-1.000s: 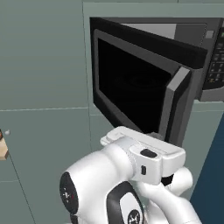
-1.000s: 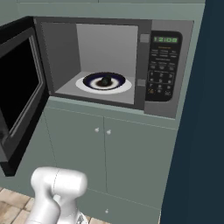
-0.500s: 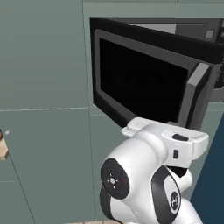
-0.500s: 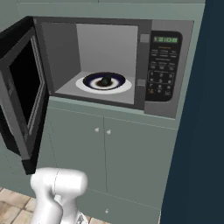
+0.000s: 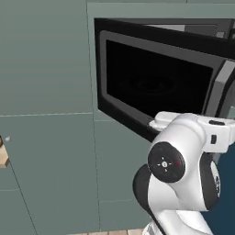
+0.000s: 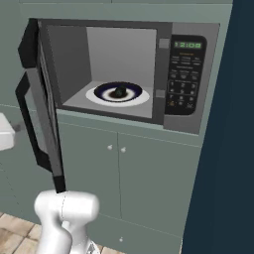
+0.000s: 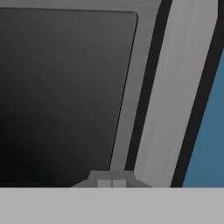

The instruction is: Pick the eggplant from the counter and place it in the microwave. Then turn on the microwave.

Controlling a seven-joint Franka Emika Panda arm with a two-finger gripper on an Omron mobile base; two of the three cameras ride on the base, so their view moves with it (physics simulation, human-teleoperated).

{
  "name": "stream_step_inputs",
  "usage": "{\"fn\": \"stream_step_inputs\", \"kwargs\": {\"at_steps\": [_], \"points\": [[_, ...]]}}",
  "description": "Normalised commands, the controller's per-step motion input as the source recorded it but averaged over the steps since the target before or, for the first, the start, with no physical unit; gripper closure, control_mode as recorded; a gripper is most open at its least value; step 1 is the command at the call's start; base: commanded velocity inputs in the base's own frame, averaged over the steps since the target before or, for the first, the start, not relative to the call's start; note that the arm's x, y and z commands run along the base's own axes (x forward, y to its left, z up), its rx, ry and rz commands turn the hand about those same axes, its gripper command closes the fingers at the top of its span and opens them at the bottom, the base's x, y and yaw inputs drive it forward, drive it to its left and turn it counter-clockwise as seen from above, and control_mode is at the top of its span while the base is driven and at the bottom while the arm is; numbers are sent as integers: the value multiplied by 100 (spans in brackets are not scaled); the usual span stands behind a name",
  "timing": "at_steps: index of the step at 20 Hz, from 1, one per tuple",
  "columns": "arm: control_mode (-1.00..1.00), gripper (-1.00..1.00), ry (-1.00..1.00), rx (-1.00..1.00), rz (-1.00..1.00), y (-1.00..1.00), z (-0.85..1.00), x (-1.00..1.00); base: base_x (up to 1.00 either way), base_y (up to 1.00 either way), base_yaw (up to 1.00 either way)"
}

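Eggplant (image 6: 119, 92) is the thing to find, but start at the gripper (image 7: 112, 183): in the hand view its two fingertips (image 7: 105, 183) sit pressed together with no gap between them, closed on nothing. They are right up against the outer face of the microwave door (image 7: 65, 96), near the grey frame that borders the dark window; whether they actually touch the door cannot be told. Beyond the frame runs a pale strip and a black edge, with blue past it.

The eggplant lies well away from the fingers, on the other side of that door. In the right base view it is a small dark lump sitting on the middle of a plate with a dark blue rim (image 6: 136, 97), and the plate rests on the floor of the microwave (image 6: 163, 30) cavity. Nothing else is in the cavity.

The door stands partly open, hinged at the left, and is seen nearly edge-on from the right base view, its black bar handle (image 6: 25, 109) facing outward. To the right of the cavity are the keypad (image 6: 182, 92) and a green digit display (image 6: 187, 45).

In the left base view the white arm (image 5: 183, 174) stands just in front of the lower part of the door's outer face. Below the microwave are grey-green cabinet fronts (image 6: 149, 178) with small round knobs.
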Motion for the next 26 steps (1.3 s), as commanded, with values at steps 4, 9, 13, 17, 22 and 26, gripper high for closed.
{"fn": "stream_step_inputs", "kwargs": {"at_steps": [4,9,13,17,22,26], "points": [[-100,100,8,5,5,-36,15,34,0,0,0],[-100,100,8,6,7,-28,4,41,0,0,0],[-100,100,6,4,11,-16,0,42,0,0,0],[-100,100,5,4,11,-18,0,47,0,0,0],[-100,100,3,4,12,-26,0,50,0,0,0],[-100,100,0,3,12,-27,0,46,0,0,0]]}}
